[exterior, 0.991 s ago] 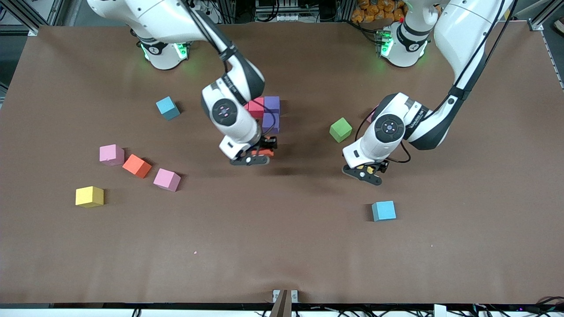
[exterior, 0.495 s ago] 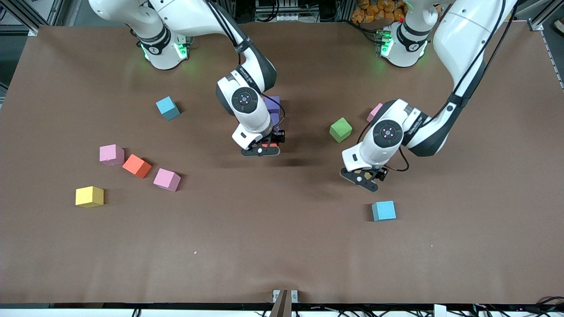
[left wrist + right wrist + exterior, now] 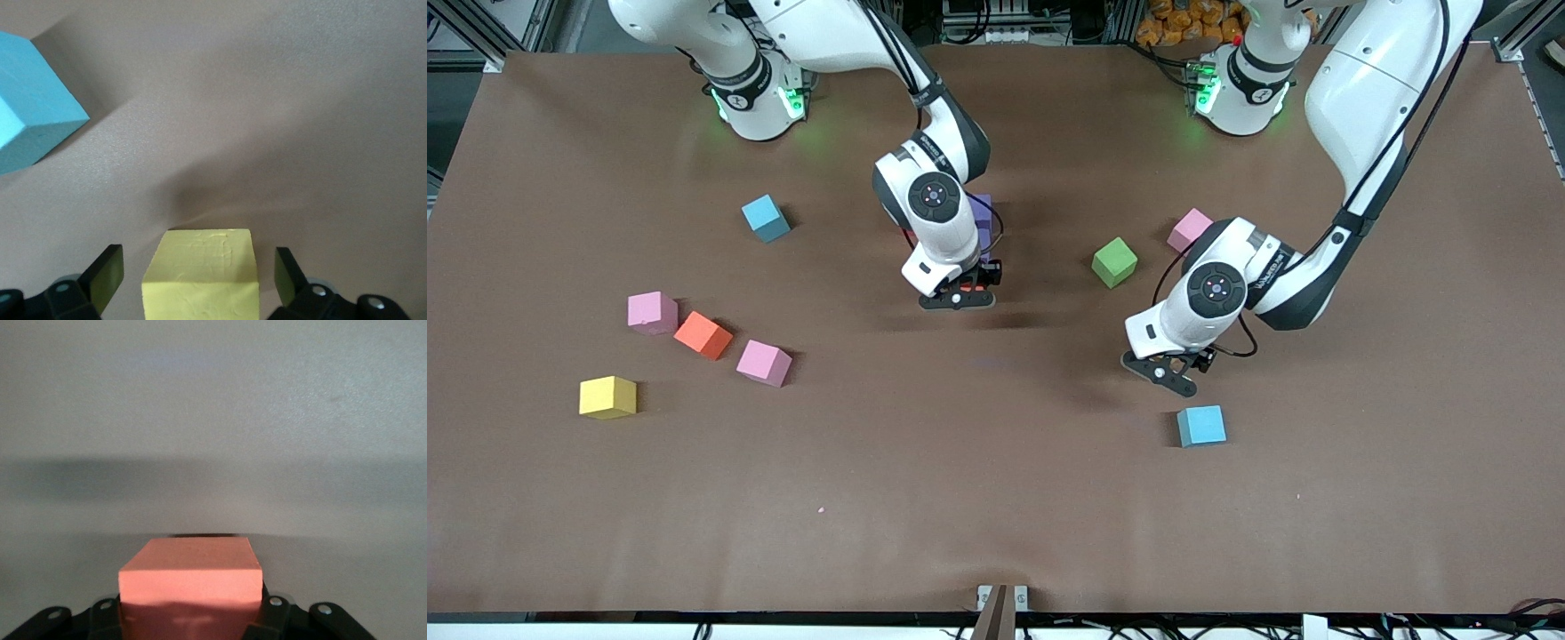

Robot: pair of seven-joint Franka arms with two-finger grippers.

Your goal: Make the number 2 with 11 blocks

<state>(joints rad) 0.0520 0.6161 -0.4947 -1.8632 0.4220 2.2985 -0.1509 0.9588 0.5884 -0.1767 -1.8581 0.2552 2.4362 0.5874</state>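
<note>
1. Where the right arm reaches down at mid-table, covers most of the cluster: only purple blocks (image 3: 983,212) showing beside the wrist. Number 2 not readable there; heading, long axis and purple count impossible to tell.
2. Right gripper (image 3: 958,300): clamped on a held orange block (image 3: 190,577), low over bare table beside the purple blocks. Block gripped square, one flat face up.
3. Left gripper (image 3: 1168,370): fingers (image 3: 103,275) apart, a near yellow block (image 3: 200,280) between them with a gap at each side. Low over the table near a light blue block (image 3: 1200,425). Resting on the table or not: cannot tell.
4. Counted loose on the table:
   - Three pink: one pink block (image 3: 652,312) and another pink block (image 3: 763,363) flanking a loose orange block (image 3: 703,335) toward the right arm's end, plus a third pink block (image 3: 1190,228) by the left arm.
   - Two light blue, counting a second light blue block (image 3: 765,218).
   - One green block (image 3: 1114,262).
   - One loose yellow block (image 3: 607,396), nearer the front camera than the pink pair.
</note>
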